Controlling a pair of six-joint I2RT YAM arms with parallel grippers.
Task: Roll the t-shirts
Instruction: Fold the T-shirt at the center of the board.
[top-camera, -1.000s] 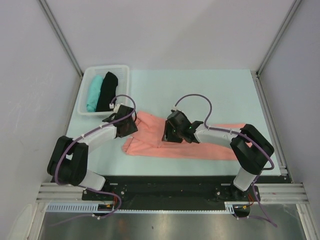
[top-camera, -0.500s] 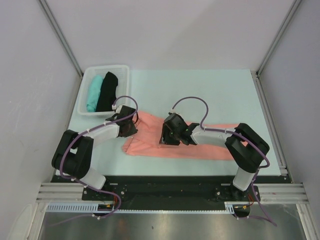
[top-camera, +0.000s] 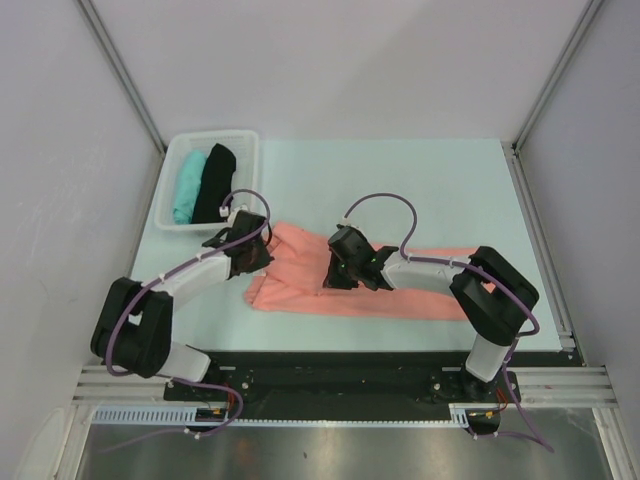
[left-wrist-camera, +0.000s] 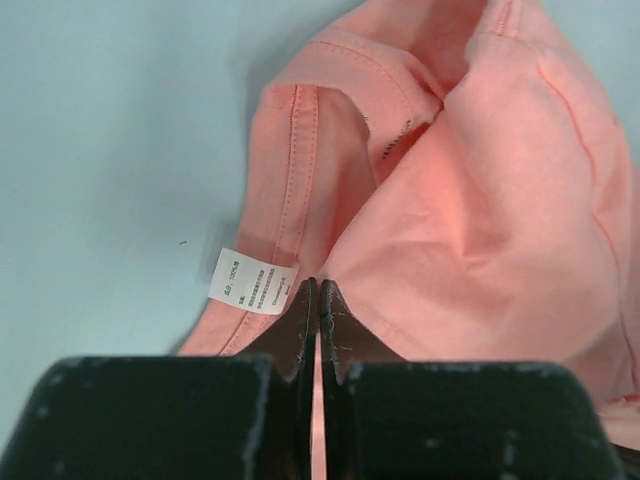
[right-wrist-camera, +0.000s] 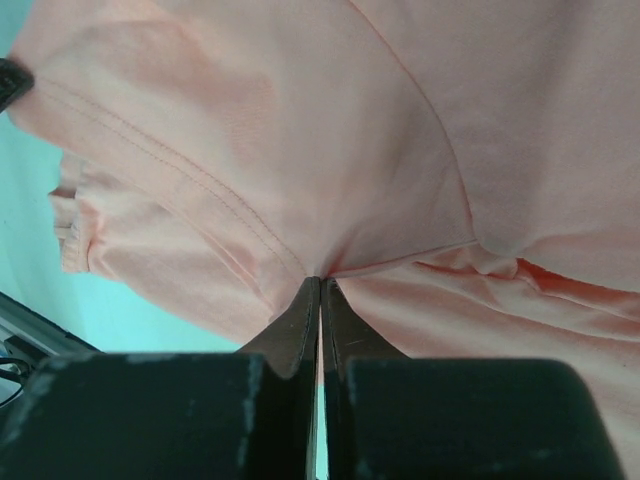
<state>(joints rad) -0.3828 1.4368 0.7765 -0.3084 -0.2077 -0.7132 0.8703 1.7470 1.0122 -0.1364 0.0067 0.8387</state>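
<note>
The pale mint table (top-camera: 420, 180) carries a flattened salmon-pink t-shirt (top-camera: 300, 290) near-centre and a white basket (top-camera: 232, 136) far-left.

2 arms extended low, forearms converging. Left gripper (left-wrist-camera: 318, 288) and right gripper (right-wrist-camera: 318, 284): fingers (left-wrist-camera: 298, 335) closed tight, each pinching the salmon t-shirt (top-camera: 295, 275).

The left gripper (left-wrist-camera: 318, 290) fills the bottom of the frame, its two dark fingers (left-wrist-camera: 300, 325) pressed together with only a thin sliver of pink showing between them. Their tips pinch a fold of the salmon-pink t-shirt (left-wrist-camera: 480, 200), and the cloth rises in creases from that spot. Just left of the fingertips a small white label (left-wrist-camera: 252, 281) with tiny unreadable print sticks out from a double-stitched edge (left-wrist-camera: 297, 160) of the shirt. The garment lies bunched across the right and centre, on a pale blue-green table (left-wrist-camera: 110, 150).
</note>
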